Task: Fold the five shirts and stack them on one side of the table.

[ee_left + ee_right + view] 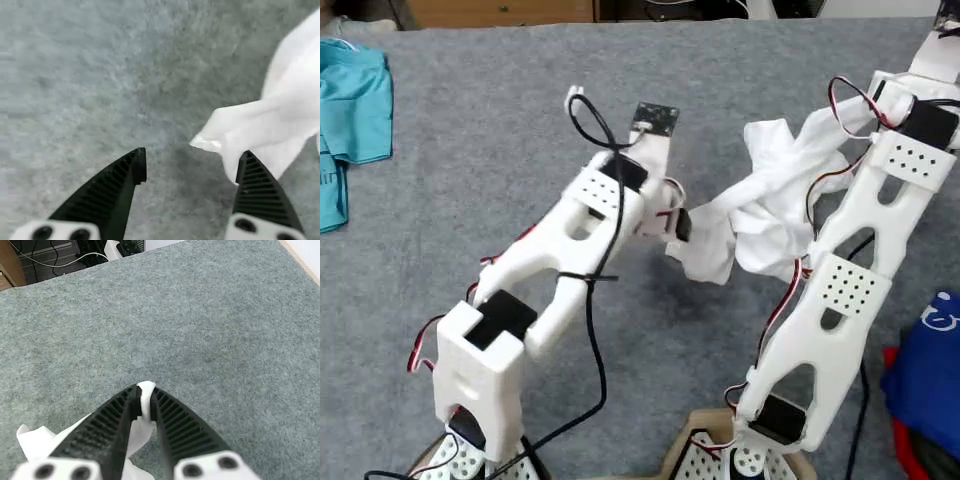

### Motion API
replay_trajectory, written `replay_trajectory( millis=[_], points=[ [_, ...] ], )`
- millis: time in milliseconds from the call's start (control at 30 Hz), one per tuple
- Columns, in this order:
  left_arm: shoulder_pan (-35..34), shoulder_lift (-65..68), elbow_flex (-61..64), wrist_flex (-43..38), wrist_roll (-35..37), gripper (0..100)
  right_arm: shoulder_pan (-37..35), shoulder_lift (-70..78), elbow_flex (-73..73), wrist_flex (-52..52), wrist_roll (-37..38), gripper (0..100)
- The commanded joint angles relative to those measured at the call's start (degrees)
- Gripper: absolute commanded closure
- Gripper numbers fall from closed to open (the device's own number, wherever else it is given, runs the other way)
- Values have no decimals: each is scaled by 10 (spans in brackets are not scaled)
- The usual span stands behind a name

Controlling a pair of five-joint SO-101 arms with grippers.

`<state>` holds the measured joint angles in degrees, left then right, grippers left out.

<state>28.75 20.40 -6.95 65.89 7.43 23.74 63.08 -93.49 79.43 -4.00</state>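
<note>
The right hand point(145, 407) is clamped on the shirt point(770, 200), bunched at centre right of the bench point(470, 150); the left hand point(194, 155), jaws apart, should I think take the near corner and spread it.

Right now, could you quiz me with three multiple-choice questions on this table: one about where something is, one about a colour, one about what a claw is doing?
1. Where does the teal shirt lie?
A. In the middle of the table
B. At the table's left edge
C. In the right gripper

2. What colour is the bunched-up shirt?
A. White
B. Red
C. Teal

3. What is the right gripper doing?
A. Open over bare table
B. Shut on nothing
C. Shut on the white shirt

Answers:
1 B, the high view shows it lying at that edge.
2 A, the cloth is white in every view.
3 C, its wrist view shows white cloth pinched between closed fingers.
</note>
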Motion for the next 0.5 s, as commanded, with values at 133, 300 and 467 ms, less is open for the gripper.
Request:
replay_trajectory(
  millis=[133,300,467],
  points=[
    [-9,7,-52,48,-84,717,-12,6,-19,-14,6,993],
    [-18,31,-50,44,-174,848,-13,6,-19,-14,6,993],
    [-4,38,-63,33,-183,864,-15,6,-19,-14,6,993]
  ],
)
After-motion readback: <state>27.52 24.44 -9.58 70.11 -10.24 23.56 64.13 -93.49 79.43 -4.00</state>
